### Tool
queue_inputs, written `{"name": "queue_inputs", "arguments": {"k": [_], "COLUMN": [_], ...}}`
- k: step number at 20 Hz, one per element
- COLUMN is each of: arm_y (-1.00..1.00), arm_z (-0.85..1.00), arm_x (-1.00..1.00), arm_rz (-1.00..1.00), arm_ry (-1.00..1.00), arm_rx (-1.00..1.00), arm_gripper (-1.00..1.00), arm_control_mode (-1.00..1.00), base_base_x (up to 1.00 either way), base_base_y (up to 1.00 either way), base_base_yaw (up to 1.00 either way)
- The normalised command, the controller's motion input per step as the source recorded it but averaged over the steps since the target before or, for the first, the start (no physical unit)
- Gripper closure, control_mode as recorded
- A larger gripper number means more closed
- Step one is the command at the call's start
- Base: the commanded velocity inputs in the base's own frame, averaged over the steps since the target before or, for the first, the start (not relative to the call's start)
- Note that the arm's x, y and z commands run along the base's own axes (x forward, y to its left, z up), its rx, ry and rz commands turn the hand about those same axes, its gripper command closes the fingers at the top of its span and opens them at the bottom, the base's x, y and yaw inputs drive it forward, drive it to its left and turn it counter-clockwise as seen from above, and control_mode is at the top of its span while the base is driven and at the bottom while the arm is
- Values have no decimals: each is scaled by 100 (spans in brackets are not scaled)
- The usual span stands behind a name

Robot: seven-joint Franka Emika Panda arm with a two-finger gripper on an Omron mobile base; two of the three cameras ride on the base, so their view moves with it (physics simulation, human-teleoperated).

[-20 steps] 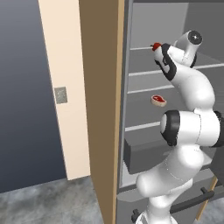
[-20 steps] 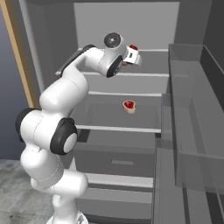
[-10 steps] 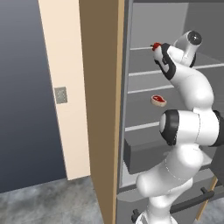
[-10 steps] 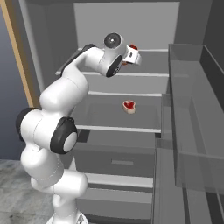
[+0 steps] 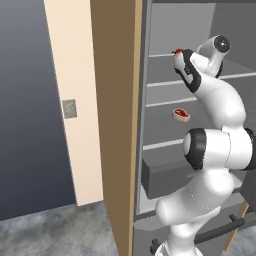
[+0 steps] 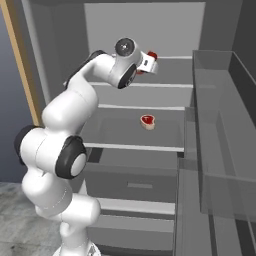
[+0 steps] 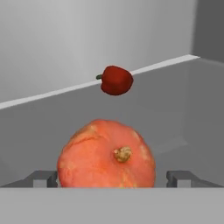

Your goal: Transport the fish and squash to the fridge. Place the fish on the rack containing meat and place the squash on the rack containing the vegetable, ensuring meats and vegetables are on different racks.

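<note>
Claw [image 7: 112,180] wide open, squash [image 7: 106,154] between its tips, base cut off; vegetable [image 7: 116,80] beyond.

squash [image 7: 106,154] btwn open fingertips [image 7: 43,178], vegetable [image 7: 116,80] behind

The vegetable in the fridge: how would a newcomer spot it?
Look in the open fridge, at the upper shelf where the arm reaches. The vegetable sits toward the back, small, dark red and stemmed, beyond the larger, paler orange squash. The steak lies one shelf lower.
</note>
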Motion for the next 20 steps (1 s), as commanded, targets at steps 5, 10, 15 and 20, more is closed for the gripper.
{"name": "queue_inputs", "arguments": {"k": [5,10,15,20], "arm_y": [0,3,1,24], "arm_z": [2,9,9,0], "arm_x": [-20,-61,-88,-99], "arm_rz": [0,0,0,0], "arm_ry": [0,0,-1,-10], "arm_rx": [7,2,0,-1], "arm_gripper": [-100,-100,-100,-100], "arm_control_mode": [-100,-100,-100,-100], "base_base_x": [0,0,0,0], "base_base_y": [0,0,0,0], "base_base_yaw": [0,0,0,0]}}
